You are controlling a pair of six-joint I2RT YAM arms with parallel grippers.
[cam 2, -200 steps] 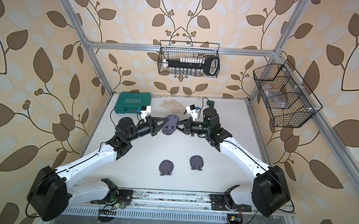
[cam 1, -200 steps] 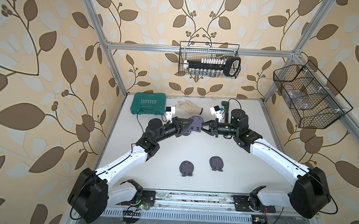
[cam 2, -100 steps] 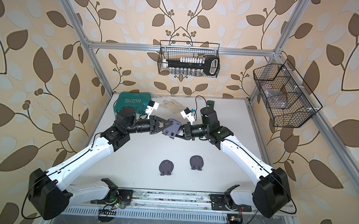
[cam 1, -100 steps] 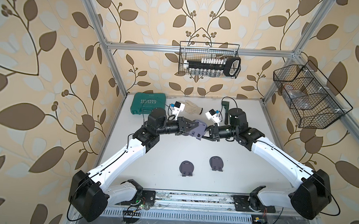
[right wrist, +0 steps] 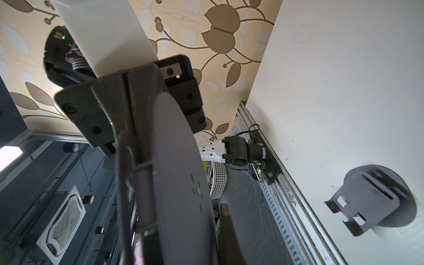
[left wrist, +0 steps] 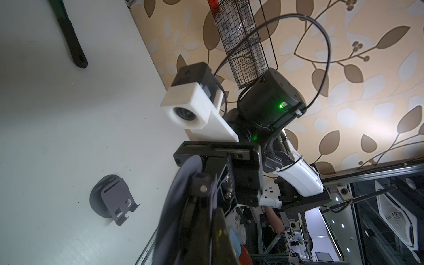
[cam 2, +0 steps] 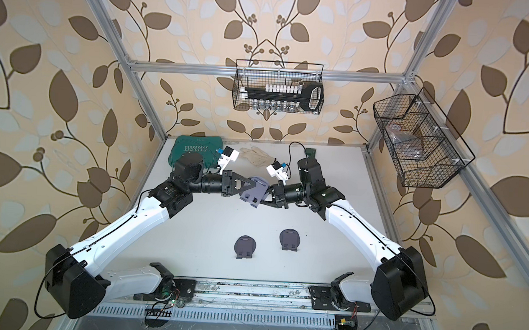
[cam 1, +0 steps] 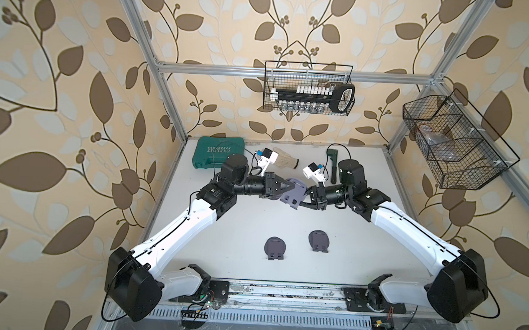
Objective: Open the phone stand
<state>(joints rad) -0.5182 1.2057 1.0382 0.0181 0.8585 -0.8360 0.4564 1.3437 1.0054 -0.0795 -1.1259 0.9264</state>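
A grey-purple phone stand (cam 1: 294, 195) (cam 2: 253, 193) hangs in mid-air over the middle of the table, between my two grippers. My left gripper (cam 1: 286, 188) (cam 2: 249, 186) is shut on its left side. From the opposite side my right gripper (cam 1: 305, 198) (cam 2: 267, 197) is shut on it. The stand's round base and its slotted plate sit at a slight angle to each other. In the left wrist view the stand (left wrist: 181, 195) is edge-on in my left gripper (left wrist: 199, 226). In the right wrist view its round disc (right wrist: 181, 160) fills the space at my right gripper (right wrist: 185, 220).
Two more phone stands (cam 1: 275, 247) (cam 1: 319, 240) lie on the table near the front. At the back lie a green tool case (cam 1: 219, 153), a glove (cam 1: 285, 160) and a wrench (cam 1: 333, 165). Wire baskets hang on the back wall (cam 1: 309, 92) and right wall (cam 1: 454, 143).
Both grippers have carried the stand a little toward the front of the table. The left wrist has rolled and its elbow has risen. The stand now tilts more.
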